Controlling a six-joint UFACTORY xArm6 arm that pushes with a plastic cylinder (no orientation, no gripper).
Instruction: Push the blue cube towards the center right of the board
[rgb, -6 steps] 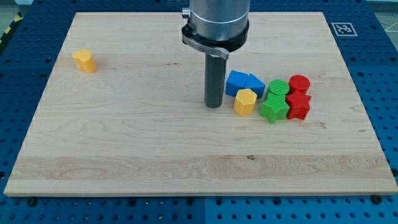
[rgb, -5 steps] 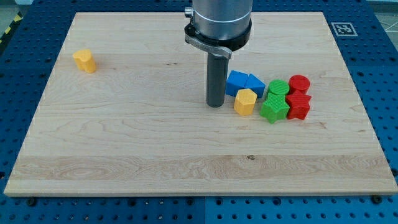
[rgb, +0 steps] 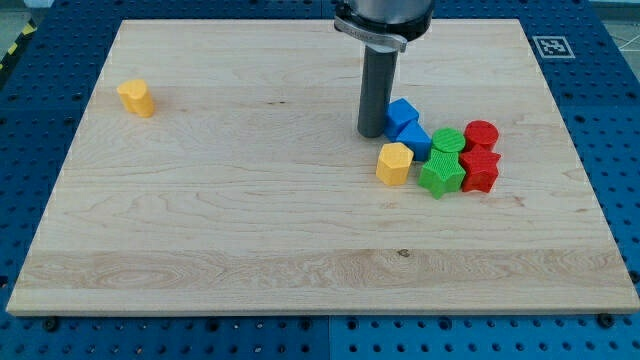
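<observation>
My tip (rgb: 372, 133) is down on the table (rgb: 250, 220), in the upper right part of the board. No jaws on this end effector, just a straight dark rod, so nothing spread or pinched; it holds nothing. The rod's lower end sits right against the left face of the blue cube (rgb: 402, 113); looks like contact, no gap visible.

Blue cube is right of centre, a bit above the board's mid-height, rotated slightly so one corner faces the view's bottom. Just below-right of it, touching or nearly so, is a second blue block (rgb: 413, 141), wedge-like, exact shape hard to tell.

Cluster to the view's right of that:
- green cylinder (rgb: 447, 141) just beside the second blue block
- green star-shaped block (rgb: 439, 176) directly below the green cylinder, touching it
- red cylinder (rgb: 482, 134) right of the green cylinder, touching
- red star-shaped block (rgb: 480, 170) below the red cylinder, touching it and the green star-shaped block

Yellow hexagonal block (rgb: 394, 164) sits below my tip, just left of the green star-shaped block, with a small gap to the second blue block.

Another yellow block (rgb: 135, 98) sits alone near the upper left, well apart from everything.

No containers on the table.
</observation>
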